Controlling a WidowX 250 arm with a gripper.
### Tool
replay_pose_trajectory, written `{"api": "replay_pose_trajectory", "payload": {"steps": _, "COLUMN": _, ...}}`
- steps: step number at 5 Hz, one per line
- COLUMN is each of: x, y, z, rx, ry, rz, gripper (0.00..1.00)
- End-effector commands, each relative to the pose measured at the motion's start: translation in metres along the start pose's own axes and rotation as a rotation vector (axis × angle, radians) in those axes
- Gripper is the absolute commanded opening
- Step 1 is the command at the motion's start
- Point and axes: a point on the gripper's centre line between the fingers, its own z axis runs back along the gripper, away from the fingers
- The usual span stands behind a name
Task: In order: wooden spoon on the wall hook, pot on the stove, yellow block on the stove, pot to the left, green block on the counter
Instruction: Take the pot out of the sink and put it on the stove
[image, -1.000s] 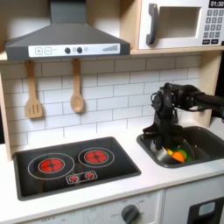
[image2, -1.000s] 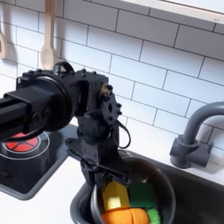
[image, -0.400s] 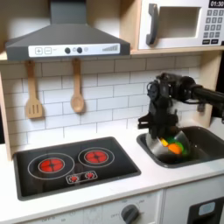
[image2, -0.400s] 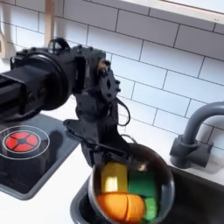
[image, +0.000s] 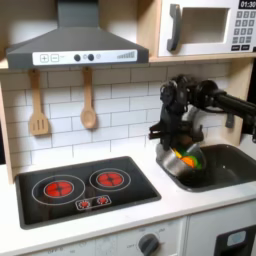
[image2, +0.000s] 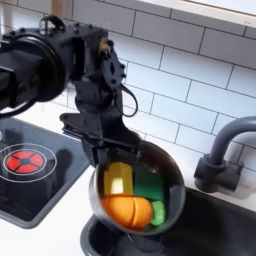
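My gripper (image: 172, 143) (image2: 101, 152) is shut on the left rim of the metal pot (image: 184, 159) (image2: 168, 192). The pot hangs tilted above the sink's (image: 228, 163) (image2: 220, 226) left end, clear of the basin. Inside the pot lie a yellow block (image2: 118, 180), a green block (image2: 151, 186) and an orange piece (image2: 128, 212). The wooden spoon (image: 88, 101) hangs from a hook on the tiled wall. To the first exterior view's left, the black stove (image: 84, 187) (image2: 24, 168) with two red burners sits in the counter.
A wooden spatula (image: 38, 106) hangs beside the spoon under the range hood (image: 73, 43). A grey faucet (image2: 218, 157) stands behind the sink. A microwave (image: 205, 27) is mounted above. White counter (image: 170, 200) runs between stove and sink.
The gripper has lifted the pot up out of the sink basin and carried it a little toward the stove. The pot now tilts more.
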Motion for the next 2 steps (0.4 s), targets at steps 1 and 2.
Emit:
{"api": "replay_pose_trajectory", "payload": {"steps": 1, "x": -0.004, "y": 0.047, "z": -0.008, "rx": 0.033, "ry": 0.044, "rz": 0.177, "gripper": 0.0}}
{"api": "replay_pose_trajectory", "payload": {"steps": 2, "x": -0.014, "y": 0.072, "z": -0.021, "rx": 0.046, "ry": 0.084, "rz": 0.258, "gripper": 0.0}}
